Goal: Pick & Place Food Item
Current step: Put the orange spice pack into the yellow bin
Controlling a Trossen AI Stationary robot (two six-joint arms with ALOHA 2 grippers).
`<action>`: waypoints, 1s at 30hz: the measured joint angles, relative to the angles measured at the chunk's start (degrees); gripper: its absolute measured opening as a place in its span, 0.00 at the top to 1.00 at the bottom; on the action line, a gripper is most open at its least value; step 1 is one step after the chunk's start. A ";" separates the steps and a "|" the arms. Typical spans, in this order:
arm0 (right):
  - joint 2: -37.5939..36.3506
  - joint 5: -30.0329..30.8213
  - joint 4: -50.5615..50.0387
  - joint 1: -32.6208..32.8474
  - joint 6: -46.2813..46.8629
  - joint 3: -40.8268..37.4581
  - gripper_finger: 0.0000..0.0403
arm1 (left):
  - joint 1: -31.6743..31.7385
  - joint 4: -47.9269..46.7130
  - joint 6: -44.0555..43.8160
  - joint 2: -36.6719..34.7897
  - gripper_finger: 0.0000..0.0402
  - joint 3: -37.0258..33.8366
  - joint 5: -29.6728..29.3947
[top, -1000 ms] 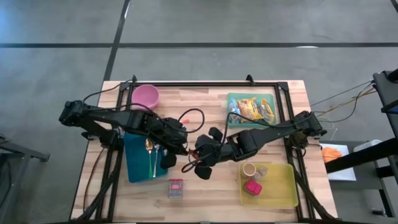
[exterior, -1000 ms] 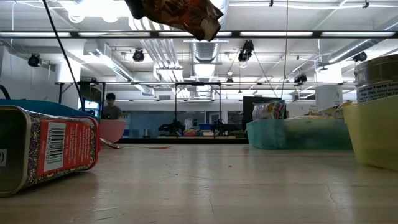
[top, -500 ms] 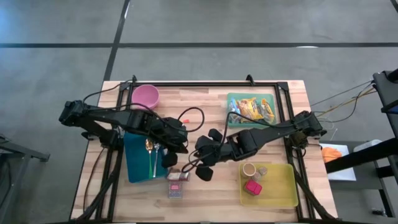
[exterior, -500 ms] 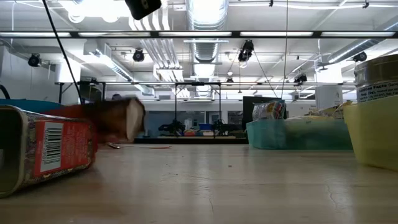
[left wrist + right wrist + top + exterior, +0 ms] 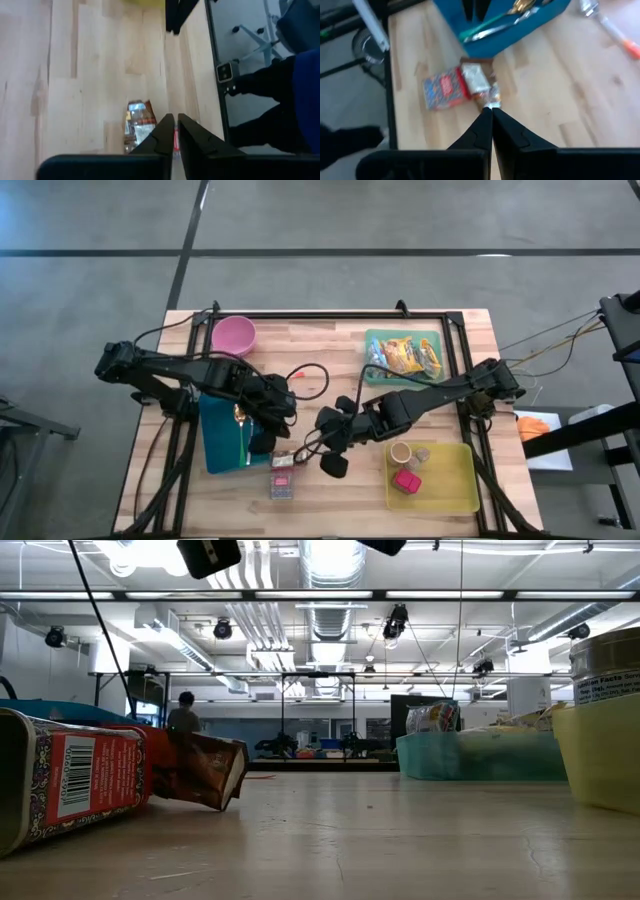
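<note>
since the snack packet (image 5: 283, 462) lies on the bare wood, leaning against the red tin (image 5: 283, 485) near the table's front edge, we judge the pick is not in hand at this moment: neither arm holds anything. our left gripper (image 5: 277, 438) hangs over the blue tray (image 5: 222, 452), just behind the packet, its fingers nearly together with only a sliver between them. our right gripper (image 5: 330, 448) hovers just beside the packet on its other side, fingers pressed shut on nothing.

for the next move we would need one set of jaws spread wide, then lowered over the packet's narrow side. where it should go we cannot tell; the yellow bin (image 5: 452, 488) or the green tray (image 5: 373, 340) of snacks seem likely.

room is tight here. the tin touches the packet, the tray wall stands close, and our arm's own cable (image 5: 310, 370) loops in the air above the table. the open wood between packet and yellow bin gives the clearest path.
</note>
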 joint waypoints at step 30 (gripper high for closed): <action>14.06 0.09 15.52 3.14 -33.88 -1.95 0.32 | -8.25 -5.73 1.17 -2.27 0.59 -14.64 -8.95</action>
